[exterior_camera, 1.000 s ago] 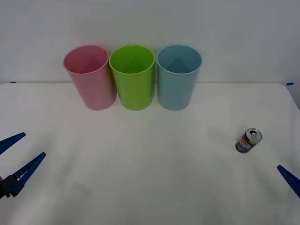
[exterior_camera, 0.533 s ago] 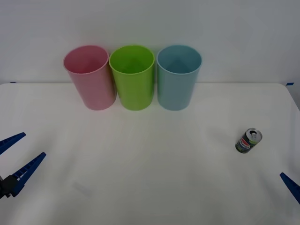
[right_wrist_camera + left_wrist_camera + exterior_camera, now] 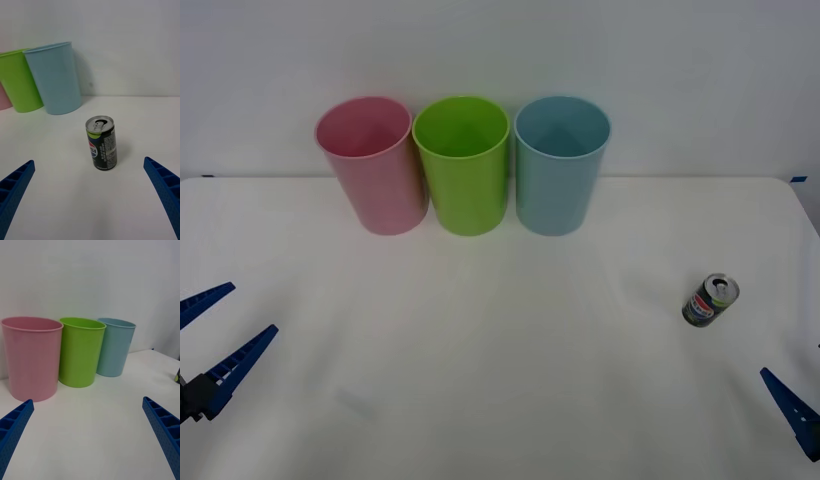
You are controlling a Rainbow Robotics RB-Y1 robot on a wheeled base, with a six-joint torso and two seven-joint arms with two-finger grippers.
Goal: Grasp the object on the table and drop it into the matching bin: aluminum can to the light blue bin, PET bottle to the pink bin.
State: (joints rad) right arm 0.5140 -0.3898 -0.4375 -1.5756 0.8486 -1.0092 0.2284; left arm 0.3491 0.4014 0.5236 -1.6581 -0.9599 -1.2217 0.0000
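The aluminum can (image 3: 710, 300), dark with a silver top, stands upright on the white table (image 3: 510, 350) at the right. In the right wrist view the can (image 3: 102, 144) stands a short way ahead of my open right gripper (image 3: 88, 162), centred between the fingers and untouched. One blue finger (image 3: 788, 408) of that gripper shows near the table's front right corner. The light blue bin (image 3: 560, 165) is the rightmost of three at the back, and the pink bin (image 3: 372, 165) the leftmost. My left gripper (image 3: 215, 340) rests open at the front left. The PET bottle is out of view.
A green bin (image 3: 463, 165) stands between the pink and light blue ones, all three close together against the back wall. Open white tabletop lies between the can and the bins.
My right gripper's finger has shifted a little toward the table's front edge and then slightly inward. The can, the bins and the left gripper have not moved.
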